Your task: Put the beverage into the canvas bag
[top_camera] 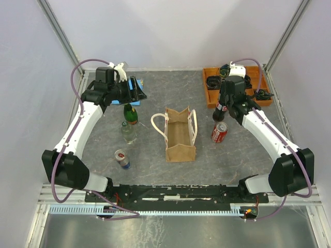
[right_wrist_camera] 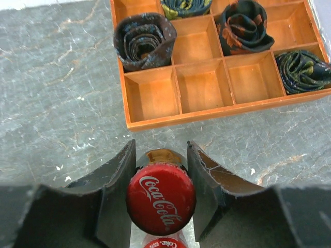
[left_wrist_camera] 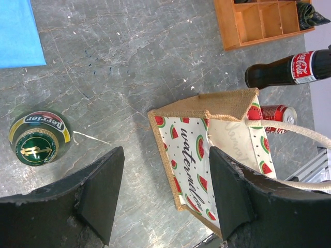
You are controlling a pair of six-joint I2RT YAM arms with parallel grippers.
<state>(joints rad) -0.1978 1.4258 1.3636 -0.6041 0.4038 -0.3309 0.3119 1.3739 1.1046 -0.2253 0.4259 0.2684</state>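
Note:
The canvas bag (top_camera: 180,135) stands open mid-table, with tan fabric and cream rope handles. Its white watermelon side panel shows in the left wrist view (left_wrist_camera: 207,150). A dark glass Coca-Cola bottle (top_camera: 220,109) stands upright right of the bag, in front of the orange tray. It also shows in the left wrist view (left_wrist_camera: 289,70). My right gripper (right_wrist_camera: 161,155) is shut on its neck just under the red cap (right_wrist_camera: 161,199). My left gripper (left_wrist_camera: 165,170) is open and empty, high at the back left (top_camera: 135,90), apart from the bag.
A green Perrier bottle (top_camera: 131,113), a clear bottle (top_camera: 129,132) and a small can (top_camera: 122,159) stand left of the bag. A red Coke can (top_camera: 219,132) stands beside the bag's right side. The orange compartment tray (top_camera: 207,88) holds rolled ties. A blue sheet (left_wrist_camera: 18,31) lies at the back left.

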